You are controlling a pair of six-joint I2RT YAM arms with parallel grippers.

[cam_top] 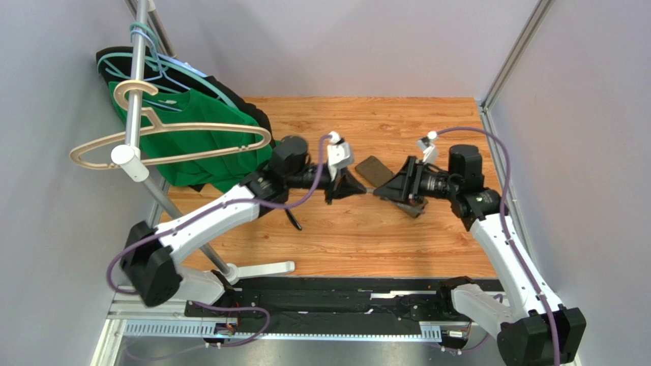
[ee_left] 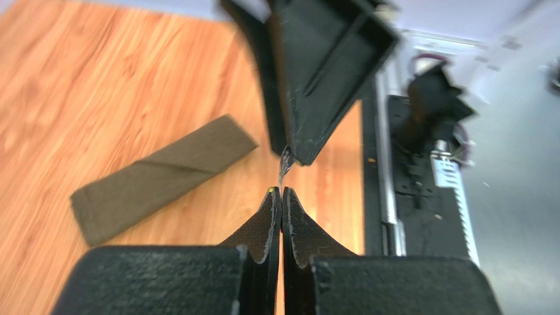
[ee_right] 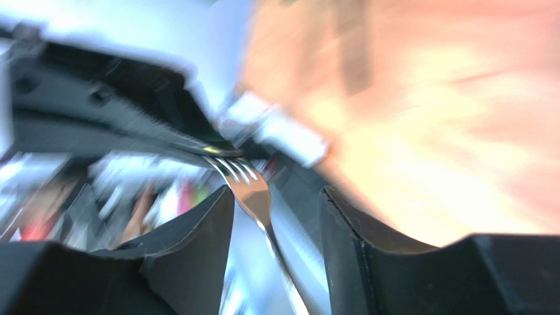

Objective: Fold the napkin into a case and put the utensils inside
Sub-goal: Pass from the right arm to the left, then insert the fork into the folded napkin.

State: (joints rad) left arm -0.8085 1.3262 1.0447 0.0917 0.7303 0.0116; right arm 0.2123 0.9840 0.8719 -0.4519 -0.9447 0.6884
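Observation:
The napkin lies folded as a narrow olive-brown case on the wooden table, beneath my right gripper; it also shows in the left wrist view. My left gripper is shut on the silvery tine end of a fork. The fork runs back between the jaws of my right gripper, which stand wide apart around it. The two grippers face each other tip to tip above the table. A dark-handled utensil lies on the table beside the left arm.
A green shirt and a black garment hang with a wooden hanger on a metal rack pole at the left; the rack's foot reaches along the near edge. Grey walls close in the table.

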